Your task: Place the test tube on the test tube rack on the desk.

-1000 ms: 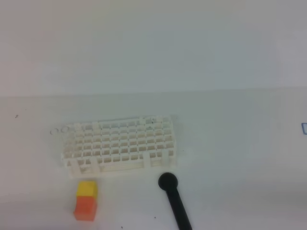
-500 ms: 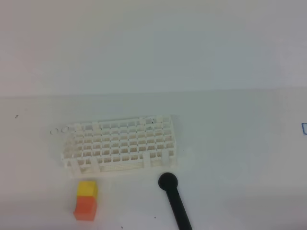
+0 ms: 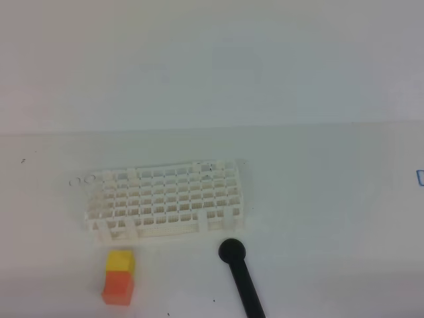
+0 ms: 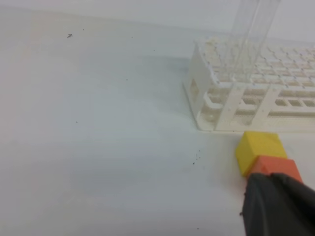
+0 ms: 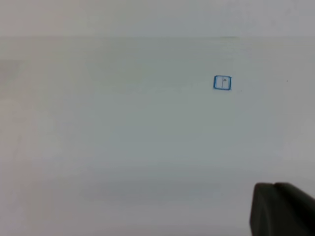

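Surface [image 3: 318, 218] — plain white, flat, with a few tiny dark specks; its far edge meets a pale wall along a faint line across the high view. A small blue-outlined square mark [image 5: 222, 82] sits on the surface far to the right, at the right border of the high view.

Test tube rack [image 3: 165, 195] — white plastic grid with rows of square holes, left of centre, long side running left to right. Test tube [image 4: 253, 37] — clear, seen upright in the left wrist view, rising from the holes at the rack's left end; two glassy columns show there, and their lower ends are lost in the grid.

Yellow-and-orange block [image 3: 119, 276] — near the rack's left near corner, just apart from it. Black rod [image 3: 242, 281] with round knob — just near the rack's right near corner, running off the near border.

Left pincer [image 4: 278, 204] — dark body at the near right of its view, beside the block; closed, holding nothing. Right pincer [image 5: 283, 209] — dark body at the near right of its view; closed, holding nothing.

Open room: bare surface right of the rack, far of it, and left of it.
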Robot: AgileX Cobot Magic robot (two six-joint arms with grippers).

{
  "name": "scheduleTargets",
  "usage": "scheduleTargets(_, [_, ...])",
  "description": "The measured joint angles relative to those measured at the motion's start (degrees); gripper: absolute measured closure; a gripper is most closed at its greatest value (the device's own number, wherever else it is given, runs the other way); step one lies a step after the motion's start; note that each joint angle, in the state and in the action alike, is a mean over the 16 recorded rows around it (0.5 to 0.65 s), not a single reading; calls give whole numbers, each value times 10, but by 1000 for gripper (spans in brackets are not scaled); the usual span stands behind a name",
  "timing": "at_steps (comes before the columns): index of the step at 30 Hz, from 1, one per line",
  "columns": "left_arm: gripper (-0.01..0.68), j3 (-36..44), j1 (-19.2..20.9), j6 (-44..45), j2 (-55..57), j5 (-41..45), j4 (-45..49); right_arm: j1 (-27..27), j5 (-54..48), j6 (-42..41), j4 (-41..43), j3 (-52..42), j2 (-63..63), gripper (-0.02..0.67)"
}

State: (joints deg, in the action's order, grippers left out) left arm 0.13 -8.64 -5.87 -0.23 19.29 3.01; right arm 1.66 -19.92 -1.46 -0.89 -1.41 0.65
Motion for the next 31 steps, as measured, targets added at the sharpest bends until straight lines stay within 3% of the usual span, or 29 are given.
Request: scheduleTargets(31, [674,0,1,0,-12,1,4,0,-5,0,1,1,0,650])
